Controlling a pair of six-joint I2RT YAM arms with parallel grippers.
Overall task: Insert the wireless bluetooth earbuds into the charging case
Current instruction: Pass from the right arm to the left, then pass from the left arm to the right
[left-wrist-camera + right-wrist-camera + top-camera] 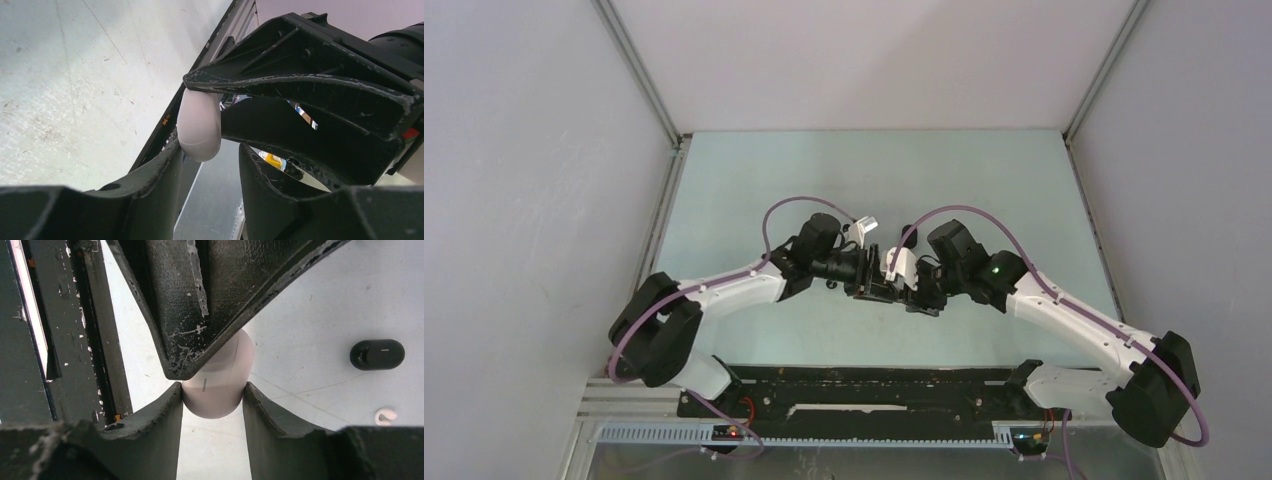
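Observation:
A white pebble-shaped charging case [216, 385], lid closed, is held above the table between the right gripper's [212, 396] two fingers. In the left wrist view the same case [199, 125] rests against the left gripper's [209, 148] left finger, with a gap to its right finger, so that gripper is open. A left finger [200, 310] lies over the case's top. A tiny white earbud [385, 416] lies on the table at the right, beside a black case [377, 354]. In the top view both grippers [886, 280] meet at mid-table, and the case is hidden between them.
The black base rail [864, 388] runs along the table's near edge and shows in the right wrist view [75, 330]. Grey walls [524, 200] enclose the pale green table [874, 170] on three sides.

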